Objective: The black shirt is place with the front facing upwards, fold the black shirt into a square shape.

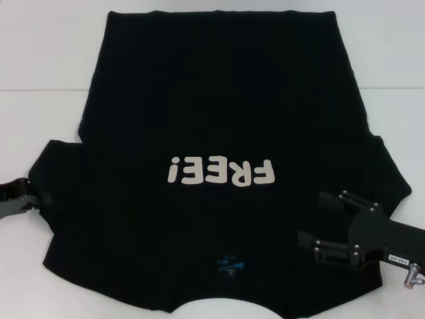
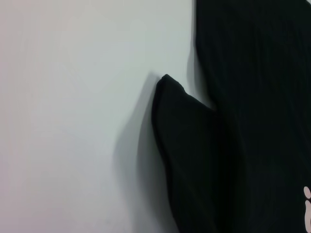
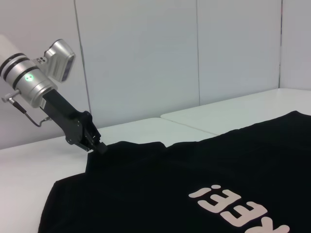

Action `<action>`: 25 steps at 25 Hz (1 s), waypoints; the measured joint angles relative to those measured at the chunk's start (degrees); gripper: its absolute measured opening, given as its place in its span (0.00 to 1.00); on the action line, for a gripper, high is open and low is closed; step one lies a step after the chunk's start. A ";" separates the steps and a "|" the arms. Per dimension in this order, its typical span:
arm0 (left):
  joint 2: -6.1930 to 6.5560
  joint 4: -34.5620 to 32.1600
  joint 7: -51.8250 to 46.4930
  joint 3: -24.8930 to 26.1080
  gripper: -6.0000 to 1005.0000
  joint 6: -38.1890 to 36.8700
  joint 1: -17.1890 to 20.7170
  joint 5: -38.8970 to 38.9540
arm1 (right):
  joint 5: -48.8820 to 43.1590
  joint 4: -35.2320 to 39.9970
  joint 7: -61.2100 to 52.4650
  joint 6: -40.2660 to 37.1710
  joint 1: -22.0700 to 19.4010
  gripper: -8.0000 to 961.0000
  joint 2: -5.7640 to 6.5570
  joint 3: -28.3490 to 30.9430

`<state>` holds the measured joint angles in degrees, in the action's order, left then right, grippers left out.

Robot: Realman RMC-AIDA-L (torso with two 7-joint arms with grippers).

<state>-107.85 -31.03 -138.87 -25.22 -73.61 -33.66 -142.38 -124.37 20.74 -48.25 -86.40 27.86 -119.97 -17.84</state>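
Black shirt [image 1: 219, 113] spread front-up across tabletop [image 1: 40, 60], collar nearest. Left pincer [image 1: 41, 195] at left sleeve edge, grip unclear; right pincer [image 1: 317, 219] above right shoulder, jaws apart.

A plain white, smooth-topped worktop [image 1: 40, 66] runs out to both sides and toward the far edge. A thin seam [image 1: 33, 90] crosses its surface, as if two white slabs meet there. Behind it stands a pale grey panelled wall [image 3: 146, 58], split by narrow upright joints.
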 joint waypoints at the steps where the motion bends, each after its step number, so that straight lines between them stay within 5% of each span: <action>1: -0.03 -0.01 0.08 -0.16 0.20 0.04 -0.02 0.00 | 0.00 0.01 0.00 -0.04 0.00 0.97 0.00 0.00; 8: -0.15 -0.22 0.23 -0.39 0.01 0.14 -0.08 0.00 | 0.00 0.23 0.00 -0.28 0.00 0.97 0.03 0.00; 25: 1.38 -4.68 0.21 1.95 0.01 -0.62 0.79 0.10 | 1.50 0.56 0.24 -1.58 -0.09 0.97 0.09 0.00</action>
<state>-106.47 -35.71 -138.66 -23.28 -74.23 -32.87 -142.28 -122.87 21.30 -48.01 -87.98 27.77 -119.88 -17.84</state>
